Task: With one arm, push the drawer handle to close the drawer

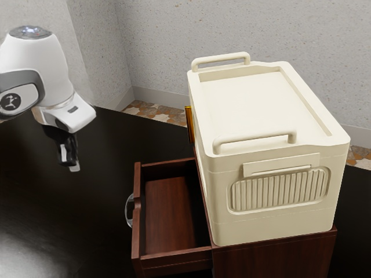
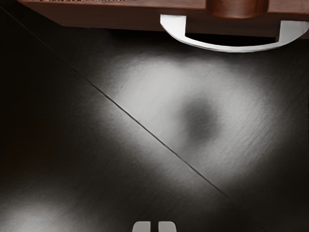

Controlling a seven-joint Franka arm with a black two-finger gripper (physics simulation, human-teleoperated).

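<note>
Cream case (image 1: 261,107), exterior view's upper right: bulky. Drawer (image 1: 137,234), lower centre: open; wood, probably moderately heavy, rigid. My claw (image 2: 154,226), exterior view's upper left: fingertips nearly together, empty. Handle (image 2: 231,49), on the drawer's front: likely stiff, slick metal; push mid-bow, squarely, no grasp.

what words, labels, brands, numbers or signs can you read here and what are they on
No readable text in either view.
Round mark on the arm: a pale emblem, too small to make out.
Small dark patch lower on the arm: nothing legible.
Cream container, drawer and handle: no lettering that I can see.
</note>
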